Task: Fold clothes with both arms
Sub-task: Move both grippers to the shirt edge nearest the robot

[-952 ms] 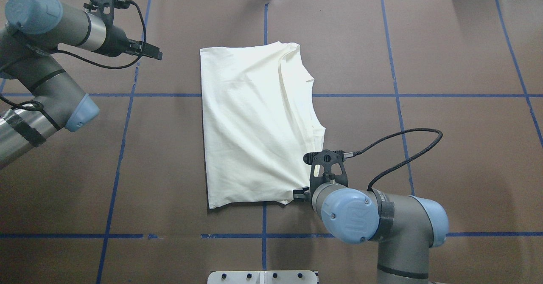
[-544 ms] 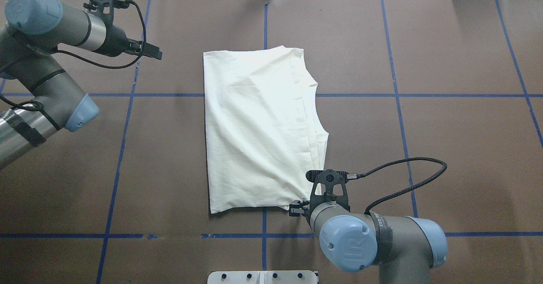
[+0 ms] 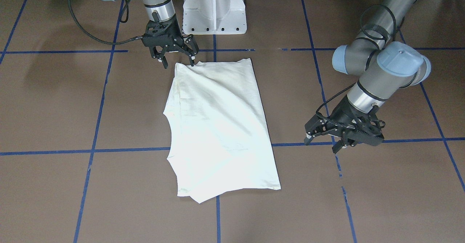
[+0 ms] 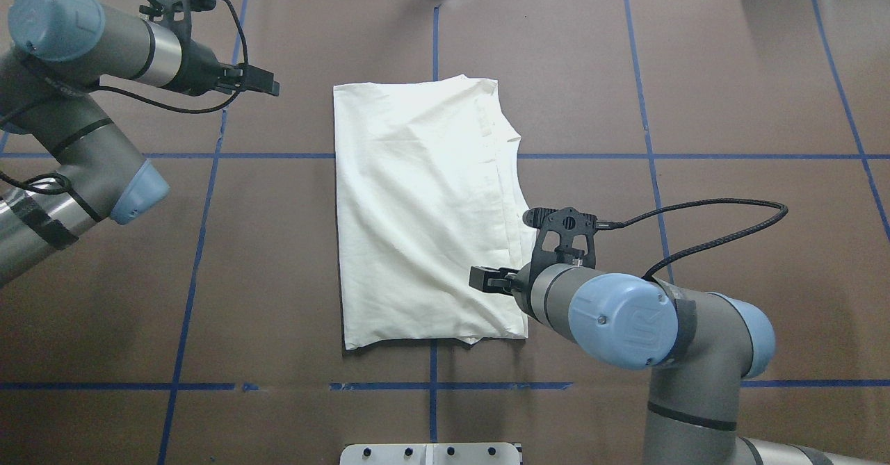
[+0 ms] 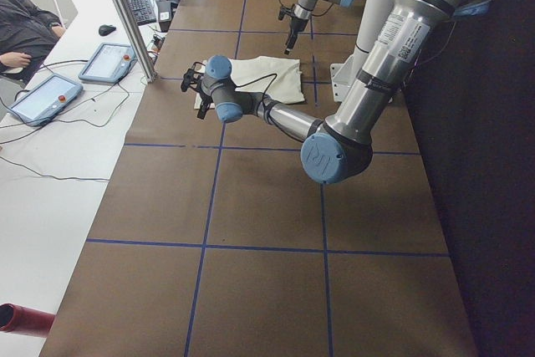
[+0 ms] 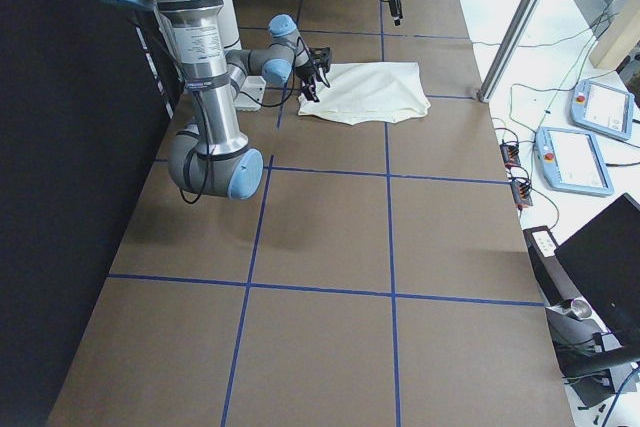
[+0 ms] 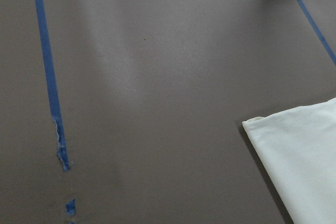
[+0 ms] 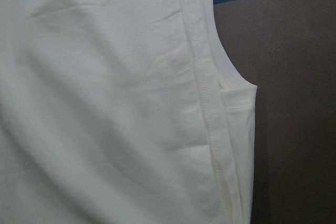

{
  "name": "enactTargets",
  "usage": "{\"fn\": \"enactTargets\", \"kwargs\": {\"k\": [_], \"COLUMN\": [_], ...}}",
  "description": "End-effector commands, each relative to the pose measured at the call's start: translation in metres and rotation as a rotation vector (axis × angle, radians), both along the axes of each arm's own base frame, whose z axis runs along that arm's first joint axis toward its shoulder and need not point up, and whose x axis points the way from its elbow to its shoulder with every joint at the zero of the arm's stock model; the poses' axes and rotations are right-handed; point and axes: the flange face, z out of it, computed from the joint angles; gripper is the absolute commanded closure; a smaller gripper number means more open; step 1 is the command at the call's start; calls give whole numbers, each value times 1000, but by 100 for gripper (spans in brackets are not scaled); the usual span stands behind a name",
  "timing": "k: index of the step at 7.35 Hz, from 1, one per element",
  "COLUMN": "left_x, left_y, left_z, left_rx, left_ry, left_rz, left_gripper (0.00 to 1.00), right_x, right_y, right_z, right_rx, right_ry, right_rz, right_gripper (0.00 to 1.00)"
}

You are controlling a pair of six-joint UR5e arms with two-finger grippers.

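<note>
- Since half a second ago the right gripper [image 4: 481,279] has left the T-shirt's [image 4: 417,208] near right corner and now sits forward of it, over the cloth. The left gripper [image 4: 269,88] has edged slightly toward the shirt, which lies as before.
- Folded into an oblong, the T-shirt lies flat on the brown table [image 4: 730,103] with only plain cream cloth showing. Stepped layers run along the edge under the right gripper.
- The right wrist view holds only cloth, a stitched seam [image 8: 202,103] and a strip of table; the fingers are out of frame.
- The left wrist view cuts the shirt down to one corner at its right edge.
- From overhead, the right arm's wrist hides its fingers. The front view shows them spread and empty, pointing down at the shirt's edge. Neither tip touches cloth.
- The left gripper, its elbow bent, aims toward the shirt from well to the side, jaws apart, holding nothing.
- A white pedestal [image 3: 214,7] stands just behind the right gripper.
</note>
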Motion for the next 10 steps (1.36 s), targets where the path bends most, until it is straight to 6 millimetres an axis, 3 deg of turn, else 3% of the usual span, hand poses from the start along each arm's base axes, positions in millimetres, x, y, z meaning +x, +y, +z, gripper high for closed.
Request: {"fn": "enactTargets", "kwargs": {"k": [1,2,3,4,5,6,7,10], "left_x": [38,53,55,68,93,119,132,156], "left_y": [95,147,194,244,276,305,322,345], "left_z": [-27,-33,-33,-39,-36,-29,-27,-34], "left_rx": [-132,-215,-284,-400,-528,-580,-578,-578], "left_ry": [130,185,222,277,325,329,322,265], "left_rz": [-31,-47,-36,-59,-137,-172,-199,-178], "left_gripper": [0,0,1,13,29,32,31,27], "right_x": [26,37,46,51,54,56,57,58], "right_y": [-7,-3,-3,-9,-15,-17,-19,-19], "right_z": [19,36,45,47,50,54,55,58], "right_rx": [-63,-72,-123,-173,-189,-190,-189,-187], "right_ry": [-146,-190,-216,-232,-228,-221,-220,-214], "right_rz": [65,74,110,153,175,182,188,193], "right_gripper": [0,0,1,2,2,2,1,0]}}
